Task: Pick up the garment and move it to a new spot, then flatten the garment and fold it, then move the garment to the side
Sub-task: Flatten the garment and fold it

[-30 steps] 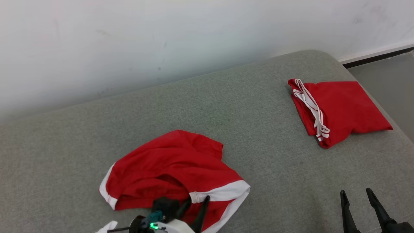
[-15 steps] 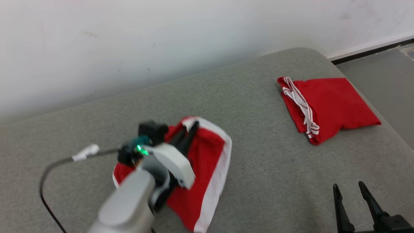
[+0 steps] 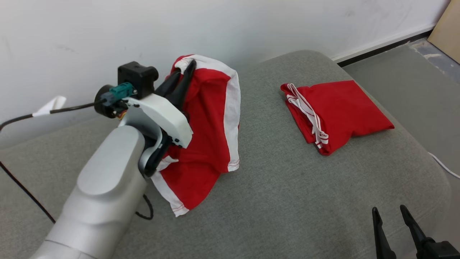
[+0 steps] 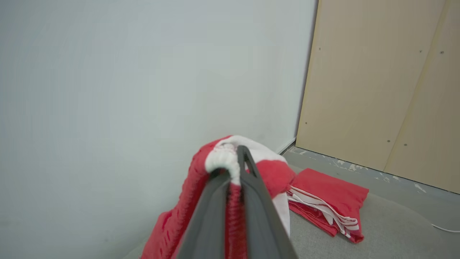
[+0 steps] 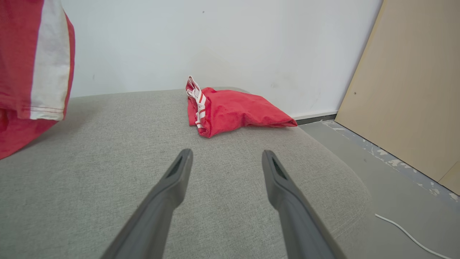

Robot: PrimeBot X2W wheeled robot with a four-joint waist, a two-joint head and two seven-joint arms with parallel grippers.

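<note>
While your left fingers [image 3: 186,72] are clamped shut on the white-trimmed hem of the red garment [image 3: 208,118], it hangs from them, its low corner down by the grey cushion [image 3: 287,187]. It looks thin, limp and light, so expect bunching and swing. Your right fingers [image 3: 389,209] are wide open and empty. Pinch a second trimmed hem corner to spread it.

Open cushion [image 3: 287,187] between hanging garment [image 3: 205,126] and folded garment [image 3: 337,108] — wall [image 3: 251,28] close behind.
</note>
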